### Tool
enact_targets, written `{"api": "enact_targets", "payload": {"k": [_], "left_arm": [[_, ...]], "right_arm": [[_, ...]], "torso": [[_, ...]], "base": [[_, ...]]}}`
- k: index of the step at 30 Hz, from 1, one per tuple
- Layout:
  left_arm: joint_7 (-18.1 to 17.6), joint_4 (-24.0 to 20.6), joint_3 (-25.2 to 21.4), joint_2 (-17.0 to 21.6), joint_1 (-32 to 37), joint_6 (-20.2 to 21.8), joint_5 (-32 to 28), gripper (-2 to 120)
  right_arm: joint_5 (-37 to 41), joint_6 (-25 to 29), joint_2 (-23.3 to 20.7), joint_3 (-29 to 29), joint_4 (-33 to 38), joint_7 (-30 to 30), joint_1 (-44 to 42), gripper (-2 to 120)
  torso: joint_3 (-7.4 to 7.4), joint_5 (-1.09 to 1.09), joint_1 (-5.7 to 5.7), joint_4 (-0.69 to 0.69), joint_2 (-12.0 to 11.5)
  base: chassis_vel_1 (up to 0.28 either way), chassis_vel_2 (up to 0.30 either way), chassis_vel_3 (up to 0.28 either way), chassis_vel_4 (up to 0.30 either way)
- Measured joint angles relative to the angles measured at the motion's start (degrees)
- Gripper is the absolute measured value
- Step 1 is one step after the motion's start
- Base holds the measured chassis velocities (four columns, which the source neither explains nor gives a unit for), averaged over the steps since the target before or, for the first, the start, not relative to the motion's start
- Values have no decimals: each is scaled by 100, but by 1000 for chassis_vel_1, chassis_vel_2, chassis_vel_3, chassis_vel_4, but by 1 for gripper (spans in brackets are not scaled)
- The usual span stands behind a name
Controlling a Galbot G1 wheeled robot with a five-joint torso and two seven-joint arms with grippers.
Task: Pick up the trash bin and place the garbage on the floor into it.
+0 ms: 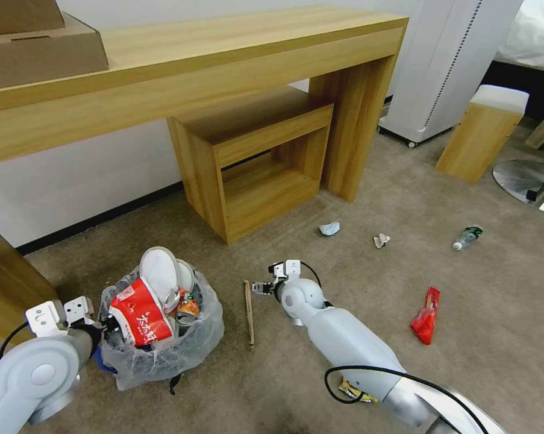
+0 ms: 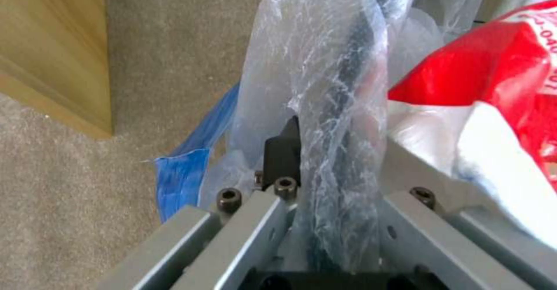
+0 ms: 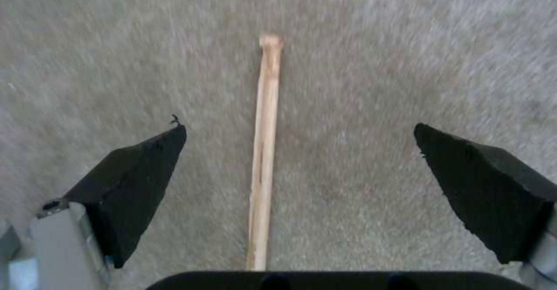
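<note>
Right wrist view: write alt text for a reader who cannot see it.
The open right end effector hovers above a wooden stick lying on the beige carpet, its two black fingertips set on either side of the stick, not touching it.

— Where's the bin (image 1: 163, 343)?
— Near left on the carpet (image 1: 356, 265), with a slipper (image 1: 159, 271) and a wrapper (image 1: 140, 313) in it. The left gripper (image 1: 106, 324) is clamped on its left rim.

— And the stick (image 1: 248, 312)?
— Just right of the bin, lying near to far. The right gripper (image 1: 261, 288) hangs over its far end, jaws spread either side.

— What else lies about?
— Farther right, a packet (image 1: 426, 316). Beyond it, a tissue (image 1: 329, 228), a wad (image 1: 381, 240) and a bottle (image 1: 467, 237) in a row, left to right, before the desk (image 1: 223, 54).
</note>
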Motion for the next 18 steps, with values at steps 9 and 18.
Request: {"api": "enact_targets", "payload": {"k": [9, 18], "left_arm": [[-26, -12, -64, 50, 18, -8, -65, 0], [-33, -16, -40, 6, 23, -11, -34, 0]], "right_arm": [[-333, 113, 255, -114, -481, -225, -104, 100], [-853, 237, 365, -182, -797, -413, -270, 100]], "torso": [[0, 0, 0, 0, 0], [0, 0, 0, 0, 0]], "base": [[0, 0, 0, 0], [0, 0, 0, 0]]}}
